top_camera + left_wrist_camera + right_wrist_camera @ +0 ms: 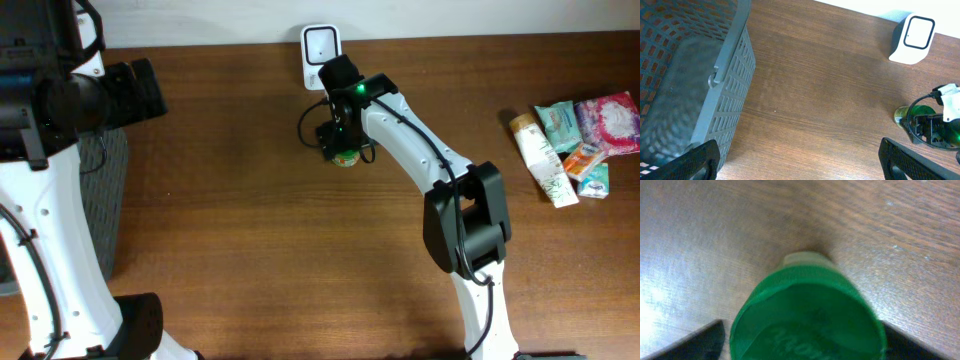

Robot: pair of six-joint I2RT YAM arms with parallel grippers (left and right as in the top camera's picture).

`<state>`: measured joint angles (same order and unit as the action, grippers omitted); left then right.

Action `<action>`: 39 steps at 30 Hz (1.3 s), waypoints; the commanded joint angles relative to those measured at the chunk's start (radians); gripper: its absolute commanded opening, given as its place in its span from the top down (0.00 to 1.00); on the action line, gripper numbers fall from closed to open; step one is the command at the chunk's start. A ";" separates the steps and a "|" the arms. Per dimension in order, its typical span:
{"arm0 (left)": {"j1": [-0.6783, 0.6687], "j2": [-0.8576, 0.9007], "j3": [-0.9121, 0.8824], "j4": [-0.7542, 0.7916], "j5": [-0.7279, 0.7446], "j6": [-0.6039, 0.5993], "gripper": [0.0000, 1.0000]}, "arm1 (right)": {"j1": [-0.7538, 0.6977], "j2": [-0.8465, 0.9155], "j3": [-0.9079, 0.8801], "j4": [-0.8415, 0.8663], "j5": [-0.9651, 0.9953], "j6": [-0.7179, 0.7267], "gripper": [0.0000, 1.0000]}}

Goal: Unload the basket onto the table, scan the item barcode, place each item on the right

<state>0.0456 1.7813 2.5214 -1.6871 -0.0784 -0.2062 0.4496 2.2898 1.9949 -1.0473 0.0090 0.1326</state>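
The item is a small bottle with a green cap (807, 315), standing upright on the wooden table (250, 220) just in front of the white barcode scanner (320, 52). My right gripper (807, 342) hangs directly over it, open, one dark finger (705, 342) on each side of the cap and a thin gap on the left. From overhead the right gripper (340, 130) covers most of the bottle (345, 157). In the left wrist view the bottle (901, 115) stands below the scanner (911, 39). My left gripper (800, 167) is open and empty, far to the left.
A grey mesh basket (727, 95) stands at the table's left edge, beside the left arm (60, 100). Several packets and a tube (575, 140) lie at the far right of the table. The scanner stands against the back wall.
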 commanded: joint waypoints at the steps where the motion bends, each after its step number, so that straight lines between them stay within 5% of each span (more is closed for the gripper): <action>1: 0.003 -0.004 0.003 -0.001 0.007 -0.005 0.01 | -0.002 -0.103 0.016 -0.026 -0.027 0.046 0.01; 3: 0.003 -0.004 0.003 -0.001 0.007 -0.005 0.01 | -0.022 -0.157 0.046 -0.044 -0.094 0.146 0.01; 5: 0.003 -0.004 0.003 -0.001 0.007 -0.005 0.01 | -0.025 -0.172 0.055 -0.066 -0.360 0.138 0.01; 8: 0.003 -0.004 0.003 -0.001 0.007 -0.006 0.01 | -0.025 -0.172 0.055 -0.040 -0.394 0.208 0.01; 10: 0.003 -0.004 0.003 -0.001 0.007 -0.005 0.01 | -0.040 -0.172 0.055 -0.004 -0.344 0.640 0.00; 17: 0.003 -0.004 0.003 -0.001 0.007 -0.006 0.01 | -0.057 -0.119 0.050 -0.126 -0.097 1.283 0.01; 26: 0.003 -0.004 0.003 -0.001 0.007 -0.006 0.01 | -0.042 0.005 0.050 0.026 -0.074 1.343 0.01; 31: 0.003 -0.004 0.003 -0.001 0.007 -0.005 0.01 | -0.037 0.012 0.005 -0.027 -0.074 1.343 0.02; 37: 0.003 -0.004 0.003 -0.001 0.007 -0.005 0.01 | -0.037 0.019 -0.011 -0.097 -0.075 1.338 0.20; 39: 0.003 -0.004 0.003 -0.001 0.007 -0.005 0.01 | -0.037 0.019 -0.011 -0.130 -0.075 1.232 0.26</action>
<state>0.0456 1.7813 2.5214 -1.6871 -0.0784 -0.2062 0.4049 2.2940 1.9938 -1.1637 -0.0860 1.4410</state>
